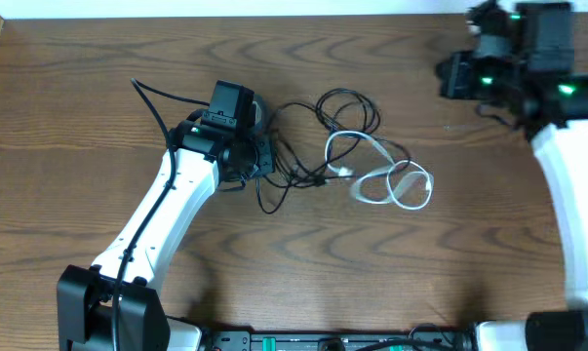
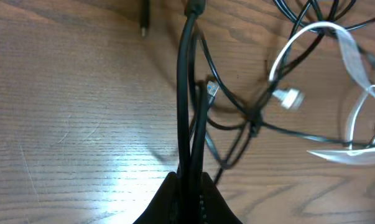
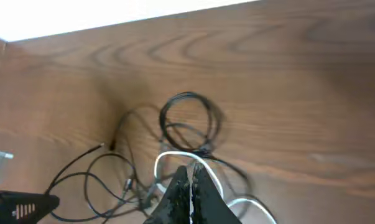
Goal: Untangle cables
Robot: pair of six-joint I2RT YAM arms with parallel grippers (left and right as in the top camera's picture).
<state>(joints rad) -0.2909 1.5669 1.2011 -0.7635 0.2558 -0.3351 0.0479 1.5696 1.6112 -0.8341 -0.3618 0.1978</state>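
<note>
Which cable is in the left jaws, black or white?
The black cable: its strands run into the left gripper, while the white cable lies apart, untouched.

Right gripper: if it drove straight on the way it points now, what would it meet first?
Probably the white cable, whose loop lies just past the fingers of the right gripper in the wrist view, with the black cable coil beyond. Depth is unclear, so this is tentative.

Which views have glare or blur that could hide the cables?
Overhead: even light, sharp enough to trace both cables. Left wrist: glare patch on the table, and the black cable close to the lens is soft. Right wrist: blurred throughout, with the white band at the top blown out.
</note>
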